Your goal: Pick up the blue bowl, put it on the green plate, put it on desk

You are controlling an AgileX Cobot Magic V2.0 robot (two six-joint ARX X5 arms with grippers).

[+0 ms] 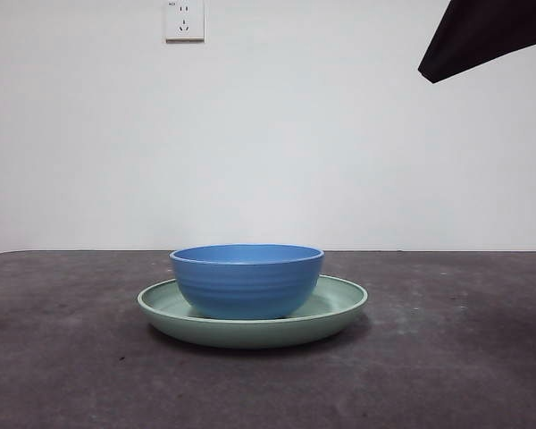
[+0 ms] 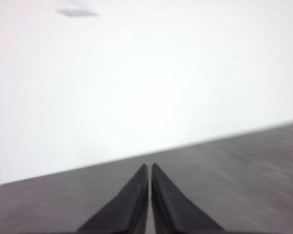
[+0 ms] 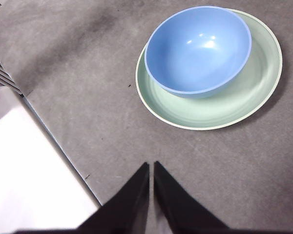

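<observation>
— Where does the blue bowl (image 1: 247, 279) sit?
— Upright inside the green plate (image 1: 335, 313), which rests flat on the desk (image 1: 456, 357), below a wall socket (image 1: 184, 20).
— And the arms?
— The right gripper (image 3: 151, 165) hangs above the desk, well apart from the plate, jaws pressed together and empty. The left gripper (image 2: 150, 167), also closed on nothing, faces the white wall over bare desk.

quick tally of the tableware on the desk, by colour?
Blue: 1, the blue bowl, sitting in the plate
Green: 1, the green plate, flat on the desk
Total: 2
</observation>
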